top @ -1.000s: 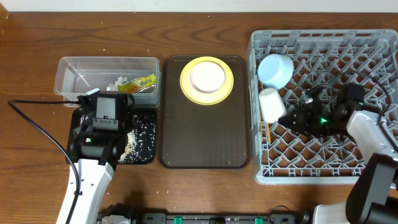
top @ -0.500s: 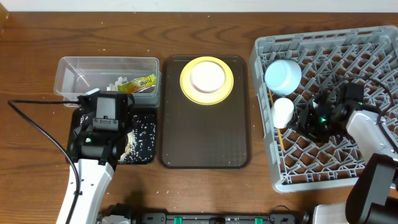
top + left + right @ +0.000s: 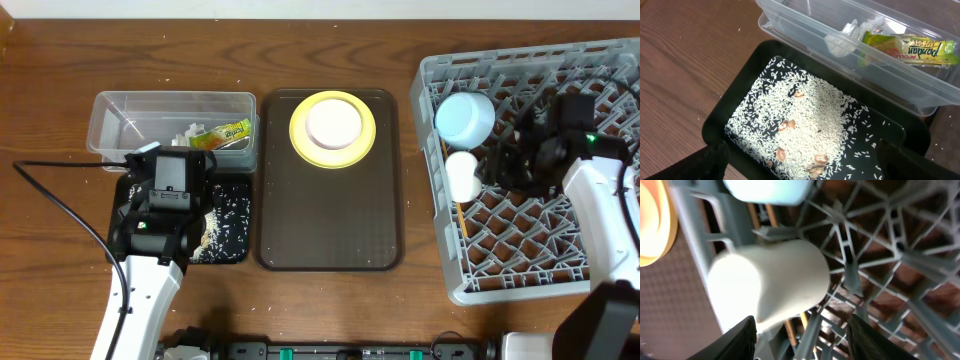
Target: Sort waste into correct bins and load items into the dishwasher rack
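My right gripper point(image 3: 507, 166) point(image 3: 802, 340) stands open inside the grey dishwasher rack point(image 3: 560, 285), just right of the white cup point(image 3: 461, 175) point(image 3: 767, 280), which lies on its side apart from the fingers. The light blue bowl point(image 3: 465, 115) sits behind the cup, and the chopsticks point(image 3: 462, 218) lie under it. The pale pink bowl point(image 3: 333, 122) rests on the yellow plate point(image 3: 332, 150). My left gripper point(image 3: 807, 165) hangs open over the black tray point(image 3: 730, 100) holding rice point(image 3: 805, 115). The clear tub point(image 3: 880, 85) contains the wrapper point(image 3: 910, 47) and tissue point(image 3: 850, 35).
A large dark brown serving tray point(image 3: 330, 220) lies between the bins and the rack and carries the plate at its far end. The rack sits skewed, its right side running out of the overhead view. A black cable point(image 3: 60, 205) loops across the wood at the left.
My right gripper opened, let go of the cup and drew back to the right and away. The rack, with cup and blue bowl, shifted right and turned. The left arm stayed still.
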